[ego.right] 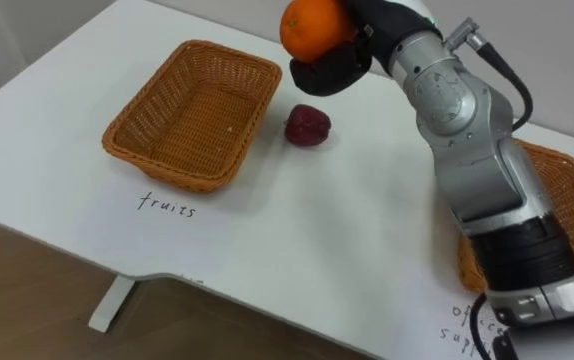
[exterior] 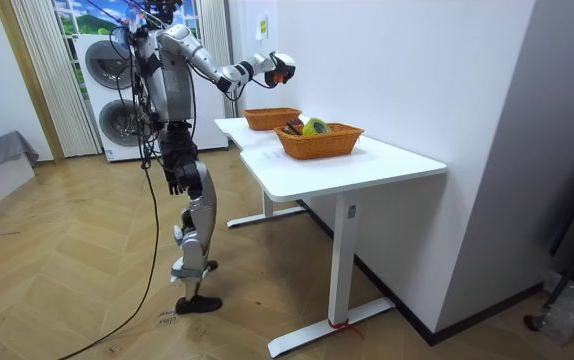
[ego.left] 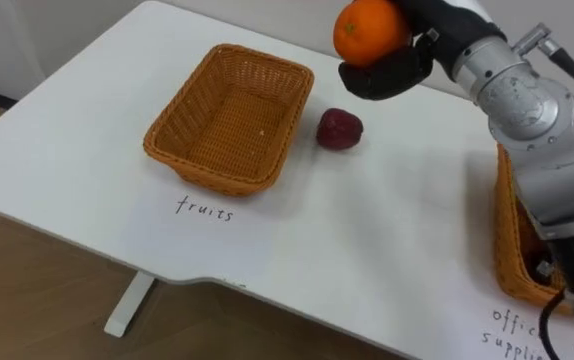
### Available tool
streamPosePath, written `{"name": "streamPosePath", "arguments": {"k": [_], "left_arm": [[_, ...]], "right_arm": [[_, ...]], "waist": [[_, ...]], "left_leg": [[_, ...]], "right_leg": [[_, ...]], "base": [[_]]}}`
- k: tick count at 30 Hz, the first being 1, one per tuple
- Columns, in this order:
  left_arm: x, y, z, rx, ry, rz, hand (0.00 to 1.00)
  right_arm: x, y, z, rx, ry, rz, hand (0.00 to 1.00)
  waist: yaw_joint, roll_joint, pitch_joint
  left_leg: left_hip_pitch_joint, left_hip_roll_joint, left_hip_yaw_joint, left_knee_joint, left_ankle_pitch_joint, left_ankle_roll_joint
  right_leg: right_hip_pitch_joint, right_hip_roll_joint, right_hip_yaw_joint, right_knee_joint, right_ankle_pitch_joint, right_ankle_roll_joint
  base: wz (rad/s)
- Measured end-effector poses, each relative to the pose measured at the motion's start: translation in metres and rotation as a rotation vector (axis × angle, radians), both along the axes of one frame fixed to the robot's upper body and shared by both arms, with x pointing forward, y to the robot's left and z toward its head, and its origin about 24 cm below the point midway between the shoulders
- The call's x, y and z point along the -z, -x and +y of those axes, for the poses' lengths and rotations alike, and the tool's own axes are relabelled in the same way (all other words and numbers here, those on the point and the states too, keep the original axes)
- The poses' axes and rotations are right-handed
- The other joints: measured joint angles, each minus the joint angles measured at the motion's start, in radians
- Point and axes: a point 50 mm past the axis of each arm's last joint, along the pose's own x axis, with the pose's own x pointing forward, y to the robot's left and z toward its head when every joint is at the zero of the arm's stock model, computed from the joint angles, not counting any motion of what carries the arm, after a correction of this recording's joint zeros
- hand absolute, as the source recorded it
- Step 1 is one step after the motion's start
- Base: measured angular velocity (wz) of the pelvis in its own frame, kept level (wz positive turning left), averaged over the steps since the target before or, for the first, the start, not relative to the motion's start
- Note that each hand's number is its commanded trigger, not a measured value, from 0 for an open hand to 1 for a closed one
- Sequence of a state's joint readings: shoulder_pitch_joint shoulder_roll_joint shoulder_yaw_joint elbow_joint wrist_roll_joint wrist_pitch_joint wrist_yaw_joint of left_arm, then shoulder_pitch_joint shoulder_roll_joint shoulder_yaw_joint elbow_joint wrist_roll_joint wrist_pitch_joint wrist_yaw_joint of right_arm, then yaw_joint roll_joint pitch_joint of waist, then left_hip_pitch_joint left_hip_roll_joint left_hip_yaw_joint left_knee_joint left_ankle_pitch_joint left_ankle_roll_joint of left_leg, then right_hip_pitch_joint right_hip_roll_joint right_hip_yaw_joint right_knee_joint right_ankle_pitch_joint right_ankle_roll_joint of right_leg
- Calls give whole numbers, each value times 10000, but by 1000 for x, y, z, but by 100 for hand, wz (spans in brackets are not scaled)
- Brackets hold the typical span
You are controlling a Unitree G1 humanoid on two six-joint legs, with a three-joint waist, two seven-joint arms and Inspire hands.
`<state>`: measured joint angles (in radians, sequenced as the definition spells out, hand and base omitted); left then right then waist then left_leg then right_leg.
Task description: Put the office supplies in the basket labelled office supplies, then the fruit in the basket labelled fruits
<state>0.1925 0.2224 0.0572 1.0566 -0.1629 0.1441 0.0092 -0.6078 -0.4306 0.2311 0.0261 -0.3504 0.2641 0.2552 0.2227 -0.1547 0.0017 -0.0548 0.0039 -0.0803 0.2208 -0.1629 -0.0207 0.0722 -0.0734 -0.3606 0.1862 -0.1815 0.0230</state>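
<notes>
In the left eye view the right hand (ego.left: 392,70) was raised above the far side of the white table (ego.left: 347,250), its fingers curled up under an orange (ego.left: 370,30) and cupping it clear of the surface. A dark red fruit (ego.left: 339,129) lay on the table below the hand, just beside the right wall of the empty basket (ego.left: 229,115). A second basket (ego.left: 512,235) sat at the right edge, partly hidden behind the arm.

In the room view the robot stood at the far end of the table, with washing machines behind it. Its right arm reached out over the tabletop with the orange (exterior: 283,70) held high. The left hand (exterior: 174,180) hung by the hip, and it was open. The two baskets (exterior: 272,118) (exterior: 319,142) stood well apart. The one nearer the camera held some items.

In the right eye view the orange (ego.right: 315,28) sat in the hand (ego.right: 339,68) above and just beyond the red fruit (ego.right: 308,126). The empty basket (ego.right: 192,110) lay to the hand's left and somewhat nearer the robot, its long side running away from the robot. The other basket (ego.right: 572,195) was off to the right. The drop would likely need a carry leftward and slightly back, passing over the red fruit. The right hand, already loaded, was the one placed for it.
</notes>
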Motion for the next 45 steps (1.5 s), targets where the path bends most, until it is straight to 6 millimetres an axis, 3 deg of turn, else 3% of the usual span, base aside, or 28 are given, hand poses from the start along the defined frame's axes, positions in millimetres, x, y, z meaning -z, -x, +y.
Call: {"name": "streamPosePath", "arguments": {"k": [1,2,6,22,27,34,45], "left_arm": [[0,0,0,6,6,-7,0],[0,-1,0,18,1,-33,0],[-1,-2,2,35,-24,-45,0],[4,22,-5,118,114,1028,0],[4,30,-4,183,263,1198,0],[2,39,-1,175,386,1393,0],[2,40,-1,136,339,1439,0]], "right_arm": [[2,0,2,-72,106,43,100],[4,1,6,-205,210,127,100],[12,2,15,-646,523,502,100],[46,-4,18,-771,1017,2247,100],[58,-9,9,-312,1159,2857,100],[67,-13,1,191,1440,3188,100],[82,-13,-1,335,1481,3703,100]], "waist": [[73,-16,19],[122,-27,116],[292,-89,175],[1047,-170,185],[1236,-286,105],[1383,-524,195],[1440,-443,256]], "left_leg": [[13,-7,-68,19,2,-2],[125,-8,-108,22,2,-2],[138,-39,-309,-2,-3,-5],[235,-199,-758,57,1,2],[121,-361,-899,151,19,29],[68,-438,-1069,189,20,29],[89,-498,-1141,153,34,57]], "right_leg": [[36,4,-16,0,-1,1],[156,9,-47,-10,-2,3],[265,4,-287,-7,-11,18],[569,-77,-483,-9,-95,141],[586,-198,-644,8,-265,161],[660,-229,-839,-13,-327,176],[636,-279,-884,-9,-342,201]], "base": [[15],[14],[16],[7],[13],[8],[2]]}}
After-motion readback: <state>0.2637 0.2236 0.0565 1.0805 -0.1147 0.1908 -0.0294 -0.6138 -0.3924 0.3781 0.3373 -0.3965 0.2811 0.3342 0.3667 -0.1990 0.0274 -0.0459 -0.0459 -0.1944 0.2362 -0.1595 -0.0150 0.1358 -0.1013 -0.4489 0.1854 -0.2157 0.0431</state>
